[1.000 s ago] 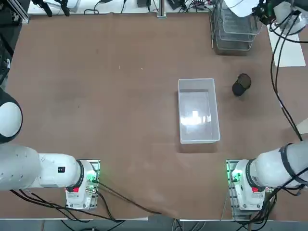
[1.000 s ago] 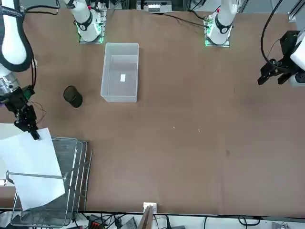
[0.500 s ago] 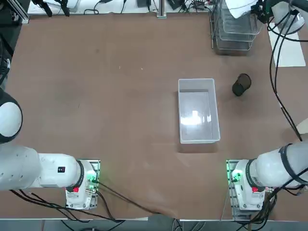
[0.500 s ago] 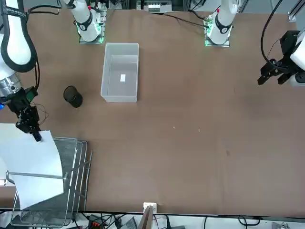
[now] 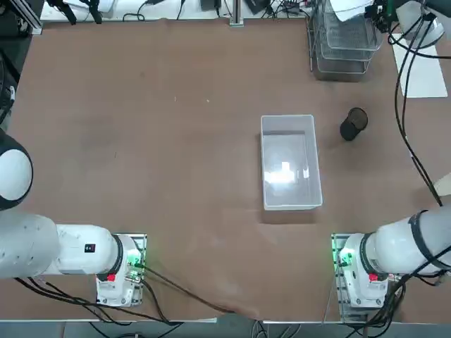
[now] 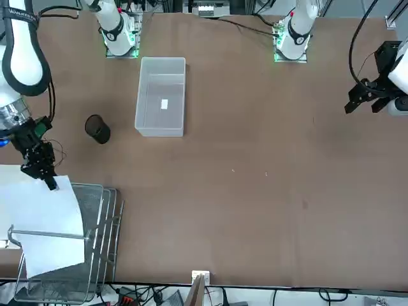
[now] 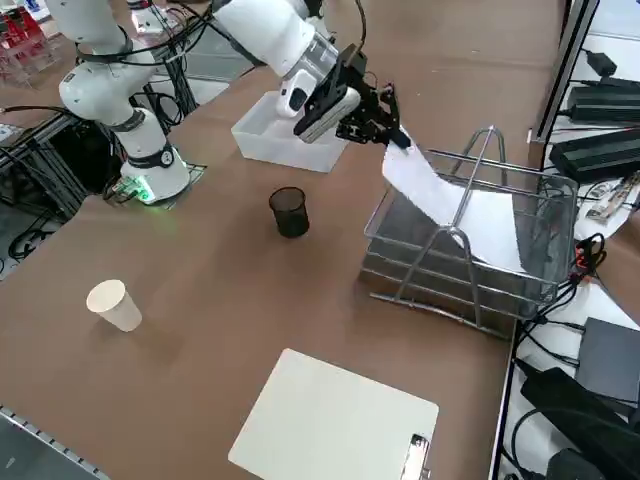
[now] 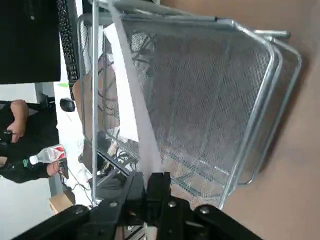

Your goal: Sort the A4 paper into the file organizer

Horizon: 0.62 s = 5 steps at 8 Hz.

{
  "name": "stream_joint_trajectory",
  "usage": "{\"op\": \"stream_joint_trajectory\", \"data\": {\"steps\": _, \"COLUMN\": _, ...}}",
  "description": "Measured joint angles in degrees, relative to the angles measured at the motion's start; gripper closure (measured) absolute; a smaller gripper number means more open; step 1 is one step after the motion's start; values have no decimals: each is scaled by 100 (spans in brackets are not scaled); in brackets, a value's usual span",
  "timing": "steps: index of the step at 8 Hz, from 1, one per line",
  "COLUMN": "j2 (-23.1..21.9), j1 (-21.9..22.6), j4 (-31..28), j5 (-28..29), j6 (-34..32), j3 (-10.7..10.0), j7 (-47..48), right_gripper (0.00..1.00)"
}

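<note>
Gripping A4 paper [image 7: 450,205], hand [image 7: 392,133].

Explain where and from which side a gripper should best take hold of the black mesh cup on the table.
Grip the black mesh cup at its open rim from above, one finger inside and one outside. It stands upright with its mouth up and clear table all around, so I expect an unobstructed straight descent.

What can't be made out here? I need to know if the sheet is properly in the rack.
- Front view: the A4 paper hides the top tray of the file organizer.
- Top view: paper and right gripper are cut by the edge.
- Right wrist view: paper seen edge-on, its far end hidden.
</note>
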Motion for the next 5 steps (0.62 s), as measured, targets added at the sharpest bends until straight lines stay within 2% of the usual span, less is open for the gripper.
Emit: {"op": "stream_joint_trajectory", "data": {"steps": 5, "j2": 323, "j1": 117, "j4": 253, "j5": 0, "j6": 0, "j3": 0, "j7": 592, "right_gripper": 98}}
